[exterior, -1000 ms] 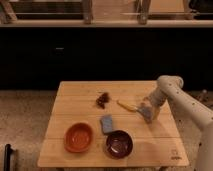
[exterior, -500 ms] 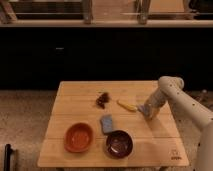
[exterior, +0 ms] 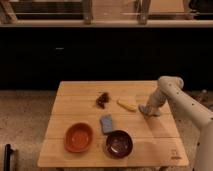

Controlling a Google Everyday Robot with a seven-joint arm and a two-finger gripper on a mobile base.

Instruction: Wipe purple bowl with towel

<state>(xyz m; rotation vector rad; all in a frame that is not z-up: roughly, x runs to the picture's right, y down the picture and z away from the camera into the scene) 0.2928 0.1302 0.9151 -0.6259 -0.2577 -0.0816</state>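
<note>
Fetching the towel (exterior: 106,123) appears pending: gripper (exterior: 149,110) at the surface's (exterior: 75,97) 3 o'clock side, grip state not discernible. Next, move to the towel, 11 o'clock of purple bowl (exterior: 119,143).

Purple bowl (exterior: 119,143), blue-grey towel (exterior: 106,123); grey jaws at tan table's (exterior: 150,146) right.

claw (exterior: 149,111) at table (exterior: 80,90) right side, towel (exterior: 106,123) just beside purple bowl (exterior: 119,143)

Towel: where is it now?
In the camera view the towel lies mid-table, just behind the purple bowl and right of the orange bowl; the gripper is farther right.
</note>
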